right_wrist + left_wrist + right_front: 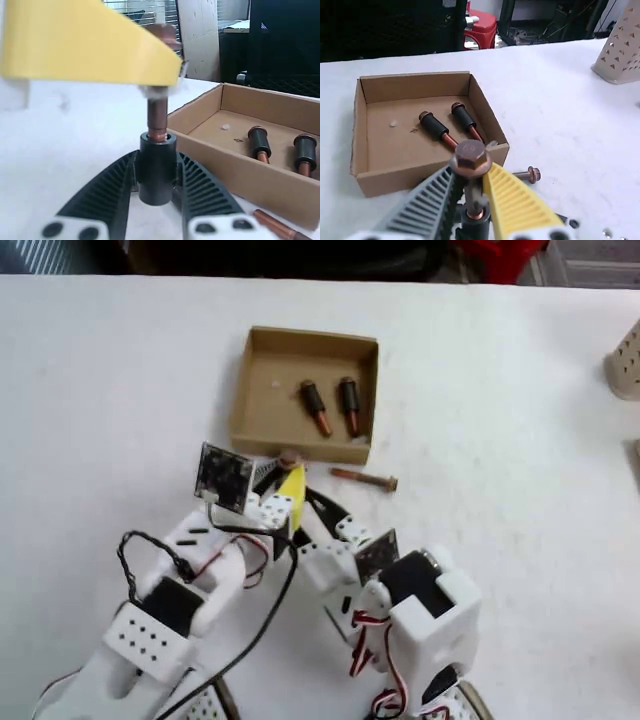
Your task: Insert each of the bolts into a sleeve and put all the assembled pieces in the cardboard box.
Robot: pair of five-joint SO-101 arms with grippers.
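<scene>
The open brown cardboard box (243, 390) sits at twelve o'clock of both grippers. The left gripper (470, 172) clamps an upright copper bolt (471, 155). Directly beneath, the right gripper (157, 161) pinches the black cylindrical sleeve (157, 175), axes vertical, tip just entering.

A white table (520, 390) fills the scene, with a beige perforated holder (620, 50) near its far right edge. Behind the table stand a red stool (482, 32) and a black mesh panel (385, 25). Window blinds (145, 10) hang beside a pale wall (197, 40).
</scene>
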